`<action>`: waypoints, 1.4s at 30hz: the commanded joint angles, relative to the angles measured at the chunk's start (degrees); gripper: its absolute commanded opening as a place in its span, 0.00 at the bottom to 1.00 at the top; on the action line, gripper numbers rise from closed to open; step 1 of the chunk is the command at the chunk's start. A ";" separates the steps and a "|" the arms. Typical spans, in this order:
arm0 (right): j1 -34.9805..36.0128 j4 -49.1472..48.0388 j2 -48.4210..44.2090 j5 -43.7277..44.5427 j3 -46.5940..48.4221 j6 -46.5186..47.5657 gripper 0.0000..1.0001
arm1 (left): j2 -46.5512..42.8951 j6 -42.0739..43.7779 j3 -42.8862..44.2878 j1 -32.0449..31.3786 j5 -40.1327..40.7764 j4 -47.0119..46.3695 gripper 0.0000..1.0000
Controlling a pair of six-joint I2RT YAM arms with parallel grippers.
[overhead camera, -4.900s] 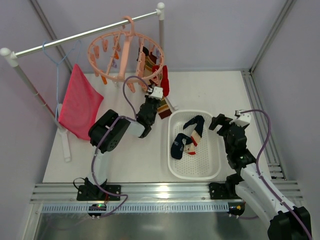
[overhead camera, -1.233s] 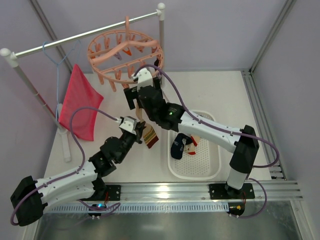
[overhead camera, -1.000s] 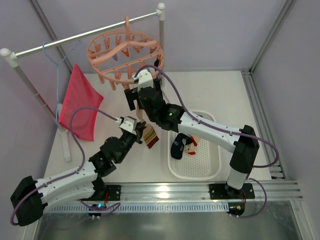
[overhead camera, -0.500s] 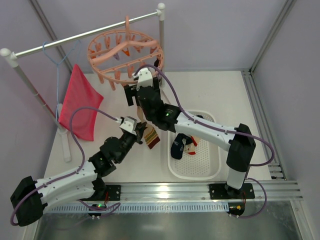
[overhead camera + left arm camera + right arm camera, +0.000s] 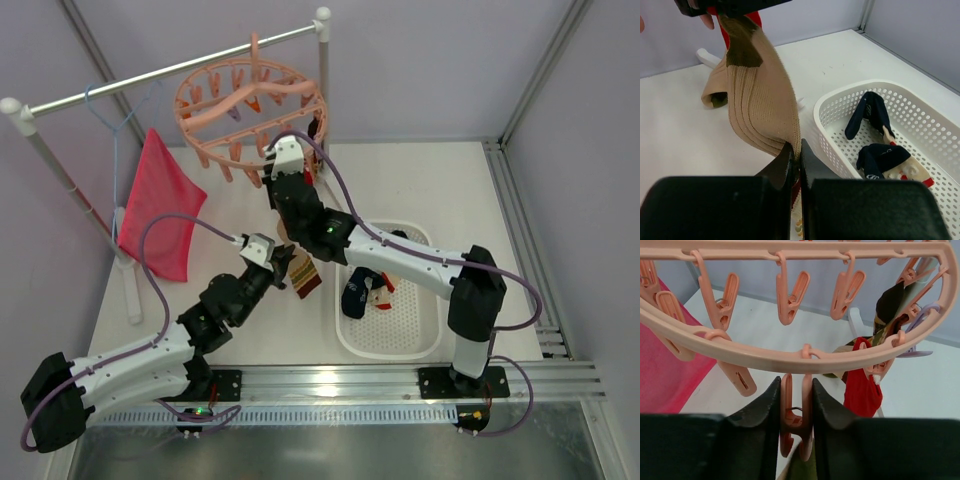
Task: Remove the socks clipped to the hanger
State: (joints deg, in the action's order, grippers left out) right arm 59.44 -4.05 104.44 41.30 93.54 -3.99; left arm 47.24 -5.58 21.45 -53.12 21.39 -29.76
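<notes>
The salmon-pink ring hanger [image 5: 250, 100] hangs from the rail. My right gripper [image 5: 277, 180] reaches up under its near rim. In the right wrist view that gripper [image 5: 795, 390] is shut on one clip peg [image 5: 794, 410], squeezing its two arms. Olive-brown sock fabric [image 5: 802, 470] shows at the peg's mouth. A red sock [image 5: 862, 385] and a dark patterned sock [image 5: 890, 305] hang from pegs to the right. My left gripper [image 5: 797, 152] is shut on the middle of a tan ribbed sock [image 5: 760, 100], which stretches up to that peg. From above, this sock [image 5: 303, 275] sits by the left gripper [image 5: 285, 262].
A white perforated basket [image 5: 420, 330] lies right of the left gripper, with navy socks [image 5: 360, 290] in it. A pink-red cloth [image 5: 155, 205] and a light-blue wire hanger [image 5: 115, 115] hang on the rail's left part. The rail's post [image 5: 322, 60] stands behind the ring.
My right gripper has gone from wide open around the peg to shut on it, and its wrist has edged closer under the ring. The left gripper still holds the tan sock.
</notes>
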 commanded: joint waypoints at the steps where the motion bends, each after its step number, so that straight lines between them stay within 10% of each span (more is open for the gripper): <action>1: -0.03 -2.19 0.67 1.59 2.18 -0.05 0.19 | -1.01 -0.22 -0.18 -0.14 -1.26 -2.06 0.00; 5: -0.03 -2.27 0.50 2.21 2.18 0.30 0.04 | -1.28 -0.22 -0.18 -0.14 -1.26 -1.88 0.01; 26: -0.03 -2.71 -3.46 4.67 1.30 3.11 0.05 | 2.59 0.22 2.02 -0.14 -7.50 0.49 0.00; 32: -0.03 -2.71 -6.00 5.37 -3.26 1.18 0.75 | 0.92 0.49 1.75 -0.14 -4.44 0.84 0.00; 42: 0.77 -2.54 -17.24 8.27 -20.92 -4.00 0.90 | -2.15 0.05 0.17 -0.14 9.97 0.58 0.00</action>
State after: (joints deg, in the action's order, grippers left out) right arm 59.83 -5.06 91.81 46.83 77.01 -4.60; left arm 46.48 -5.56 21.30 -53.12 24.56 -27.79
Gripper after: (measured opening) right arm 0.893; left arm 0.010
